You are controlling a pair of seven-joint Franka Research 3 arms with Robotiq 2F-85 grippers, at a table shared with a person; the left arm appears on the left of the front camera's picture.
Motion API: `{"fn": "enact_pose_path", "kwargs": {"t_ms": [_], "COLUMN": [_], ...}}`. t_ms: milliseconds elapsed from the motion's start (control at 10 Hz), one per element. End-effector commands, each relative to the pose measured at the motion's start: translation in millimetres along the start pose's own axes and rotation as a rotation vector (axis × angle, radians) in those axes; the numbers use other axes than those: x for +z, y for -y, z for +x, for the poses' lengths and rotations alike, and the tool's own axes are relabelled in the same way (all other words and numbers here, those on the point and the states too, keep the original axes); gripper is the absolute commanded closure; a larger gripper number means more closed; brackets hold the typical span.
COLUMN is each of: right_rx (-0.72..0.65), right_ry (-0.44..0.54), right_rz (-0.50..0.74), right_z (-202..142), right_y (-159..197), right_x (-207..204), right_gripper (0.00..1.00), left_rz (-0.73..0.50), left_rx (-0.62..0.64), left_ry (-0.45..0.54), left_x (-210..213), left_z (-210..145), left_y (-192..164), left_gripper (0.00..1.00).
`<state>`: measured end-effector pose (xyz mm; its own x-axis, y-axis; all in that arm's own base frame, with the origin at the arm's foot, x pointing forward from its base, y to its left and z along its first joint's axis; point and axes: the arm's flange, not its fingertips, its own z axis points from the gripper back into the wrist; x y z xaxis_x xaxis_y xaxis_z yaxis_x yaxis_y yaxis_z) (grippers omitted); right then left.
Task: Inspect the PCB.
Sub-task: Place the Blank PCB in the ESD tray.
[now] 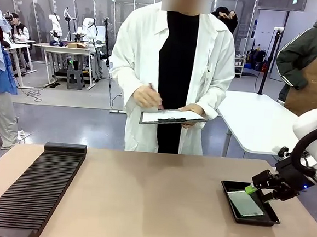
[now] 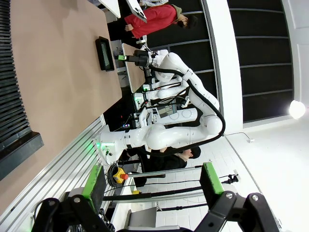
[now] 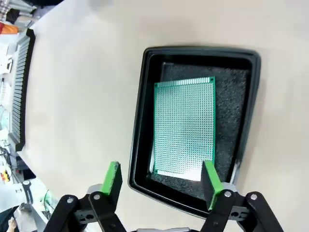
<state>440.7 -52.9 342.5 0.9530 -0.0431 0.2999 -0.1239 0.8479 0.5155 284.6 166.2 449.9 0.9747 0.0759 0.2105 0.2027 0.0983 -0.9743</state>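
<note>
While right gripper (image 3: 161,180) hovers spread above tray (image 3: 139,121), PCB (image 3: 184,125) lies flat inside.
Left gripper (image 2: 151,180) spread, well apart from tray.

Your desk (image 1: 151,206): tan top. Black slatted rack (image 1: 32,191) lies along its left side; black shallow tray (image 1: 229,186) sits at right, well apart from it.

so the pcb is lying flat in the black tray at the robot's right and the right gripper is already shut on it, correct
Not quite. The PCB does lie flat in the black tray at the robot's right, but the right gripper is open above the tray's near end, not shut on the board. The right wrist view shows its fingers spread wide apart.
</note>
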Motion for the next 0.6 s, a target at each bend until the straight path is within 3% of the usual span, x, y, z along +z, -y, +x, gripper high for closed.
{"fn": "enact_pose_path", "kwargs": {"t_ms": [0, 200, 300, 400, 500], "right_rx": [0.005, -0.004, -0.079, 0.013, 0.013], "right_ry": [0.031, 0.045, -0.009, 0.047, 0.047], "right_rz": [-0.042, -0.031, -0.083, -0.017, -0.017], "right_z": [-3.3, -3.6, -7.0, 2.4, 2.4], "right_y": [-6.9, -8.8, -1.9, -4.7, -4.7], "right_x": [8.6, 15.9, 8.2, 16.7, 16.7], "right_gripper": [0.0, 0.0, 0.0, 0.0, 0.0], "left_rz": [0.006, 0.006, 0.006, 0.006, 0.006], "left_rx": [0.007, 0.007, 0.007, 0.007, 0.007], "left_ry": [-0.008, -0.008, -0.008, -0.008, -0.008], "left_x": [-0.2, -0.2, -0.2, -0.2, -0.2], "left_z": [-3.1, -3.1, -3.1, -3.1, -3.1], "left_y": [3.4, 3.4, 3.4, 3.4, 3.4], "left_gripper": [0.0, 0.0, 0.0, 0.0, 0.0]}}
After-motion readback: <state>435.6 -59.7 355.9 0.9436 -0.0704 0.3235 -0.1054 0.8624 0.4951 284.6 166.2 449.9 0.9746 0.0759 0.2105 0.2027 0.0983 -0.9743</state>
